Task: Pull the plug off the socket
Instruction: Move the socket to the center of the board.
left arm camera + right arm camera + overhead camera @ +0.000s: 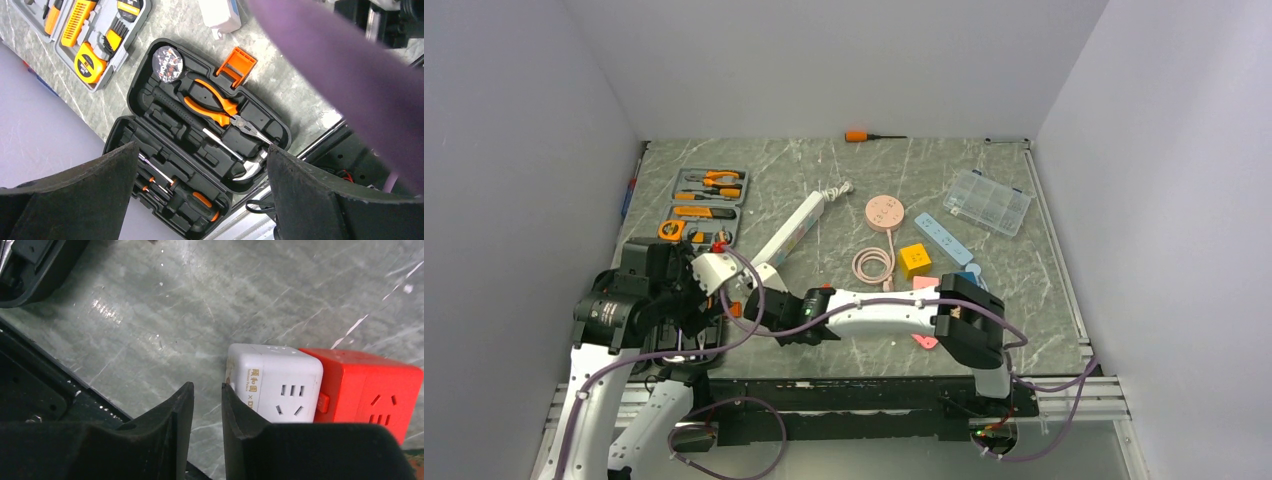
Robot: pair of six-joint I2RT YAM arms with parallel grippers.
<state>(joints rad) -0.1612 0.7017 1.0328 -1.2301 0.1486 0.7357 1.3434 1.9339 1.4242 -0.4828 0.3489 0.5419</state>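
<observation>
The long white socket strip (796, 230) lies diagonally at mid-table, with a coiled white cord at its far end. At its near end sit a white cube adapter (274, 382) and a red cube (370, 390), pressed side by side. I cannot tell whether either is plugged into the strip. My right gripper (779, 324) (207, 386) hovers just left of the white cube, its jaws open by a narrow gap with nothing between them. My left gripper (716, 303) (201, 147) hangs wide open and empty over the black tool case (165, 125).
The open black case holds pliers (215, 105), a hammer and screwdrivers, with its orange latch (236, 64) toward the strip. A grey tool tray (704, 200) lies behind it. A pink disc (884, 212), yellow block (914, 258), light-blue strip (942, 236) and clear box (988, 200) sit to the right.
</observation>
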